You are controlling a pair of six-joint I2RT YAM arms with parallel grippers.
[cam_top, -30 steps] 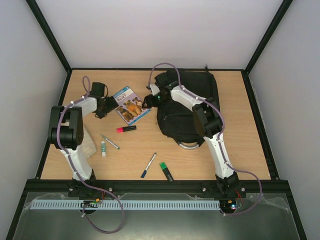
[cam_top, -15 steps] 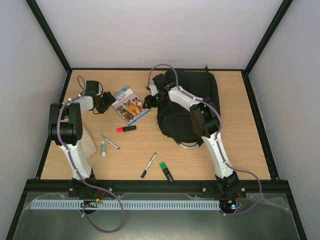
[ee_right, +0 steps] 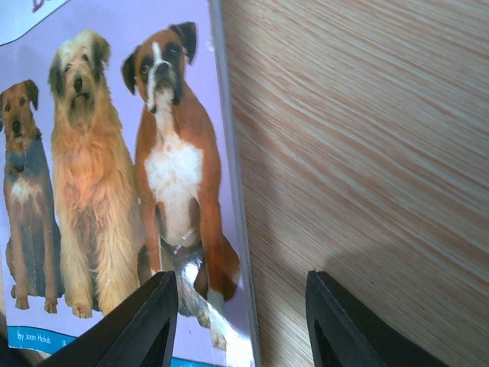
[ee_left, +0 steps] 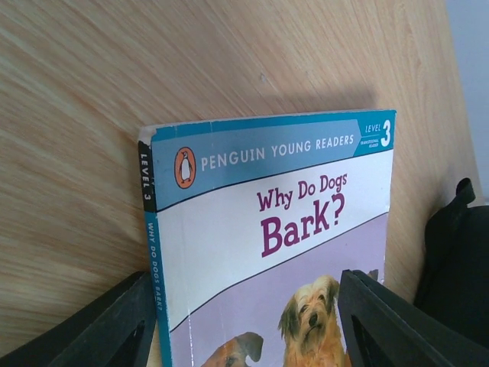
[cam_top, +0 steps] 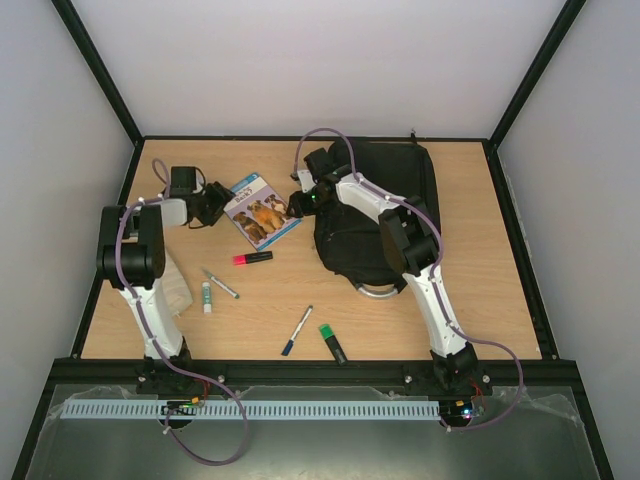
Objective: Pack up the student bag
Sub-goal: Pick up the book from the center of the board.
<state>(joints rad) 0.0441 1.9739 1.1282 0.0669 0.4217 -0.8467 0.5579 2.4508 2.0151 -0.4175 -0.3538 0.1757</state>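
Left gripper point(cam_top: 212, 203) has shifted only slightly beside the book point(cam_top: 262, 210) since a second ago; right gripper point(cam_top: 298, 203) barely moved. Student bag point(cam_top: 408, 172) lies flat just behind the right gripper, under that arm. Right gripper fingers are spread, straddling the book's edge nearest it, by the dogs picture. Left gripper fingers are spread wide, with the book's title end between them. Behind both grippers, toward the bases: pink highlighter point(cam_top: 252, 258), pen point(cam_top: 297, 330), green highlighter point(cam_top: 332, 342). Glue stick point(cam_top: 207, 296) and cloth point(cam_top: 176, 282) lie beside the left arm.
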